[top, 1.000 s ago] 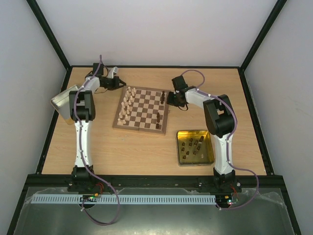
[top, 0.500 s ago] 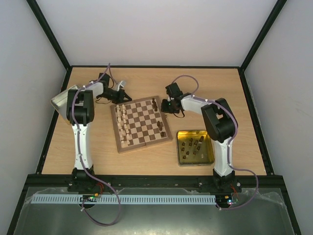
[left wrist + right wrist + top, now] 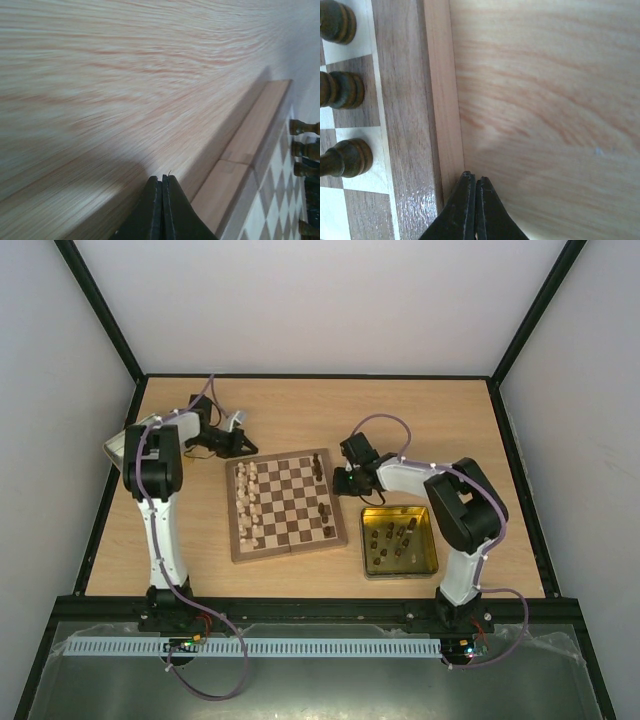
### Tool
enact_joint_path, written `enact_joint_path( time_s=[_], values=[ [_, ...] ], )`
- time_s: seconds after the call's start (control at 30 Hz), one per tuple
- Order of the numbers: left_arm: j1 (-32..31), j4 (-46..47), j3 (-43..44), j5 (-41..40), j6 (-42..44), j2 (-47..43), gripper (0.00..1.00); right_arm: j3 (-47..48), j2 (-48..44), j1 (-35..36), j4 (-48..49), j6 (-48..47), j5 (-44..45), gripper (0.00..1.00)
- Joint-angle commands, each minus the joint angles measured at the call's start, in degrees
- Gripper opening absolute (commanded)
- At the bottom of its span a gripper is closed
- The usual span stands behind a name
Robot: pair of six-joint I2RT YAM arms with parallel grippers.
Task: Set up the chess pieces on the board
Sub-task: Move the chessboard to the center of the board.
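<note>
Nudging board (image 3: pixel 285 502) square, by the look of it; left claw (image 3: pixel 238 443) left of centre, right claw (image 3: pixel 338 480) mid-frame, both pinched shut, empty; next: open over tin (image 3: pixel 398 508), lower-right, and take a dark piece (image 3: pixel 392 537).

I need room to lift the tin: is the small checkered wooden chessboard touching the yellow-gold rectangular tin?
Apart. The top view shows a strip of bare tabletop between the chessboard and the tin.
</note>
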Motion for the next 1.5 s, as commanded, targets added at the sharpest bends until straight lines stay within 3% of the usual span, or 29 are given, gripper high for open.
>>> enact_joint_path(
  time_s=[0.0, 0.43, 0.67, 1.03, 1.47],
  values=[
    [4.06, 0.02, -3.02, -8.69, 0.9, -2.72, 0.02, -5.54, 0.38, 1.09, -8.24, -0.06, 1.52, 0.02],
    [7.88, -3.69, -15.29, -11.09, 7.62, -14.29, 0.02, -11.24, -3.49, 4.13, -6.76, -0.01, 0.52, 0.02],
    [7.79, -8.43, -19.63, -8.83, 12.22, -15.49, 0.02, -13.65, -5.51, 5.02, -6.9, 0.09, 1.23, 0.02],
    [7.45, -16.38, -26.66, -12.57, 23.26, -21.0, 0.02, -16.57, -10.17, 5.11, -8.37, -0.69, 2.86, 0.02],
    [5.05, -17.79, -30.93, -13.99, 26.7, -24.17, 0.02, -16.1, -10.54, 5.1, -8.6, -0.27, 4.44, 0.02]
  ],
)
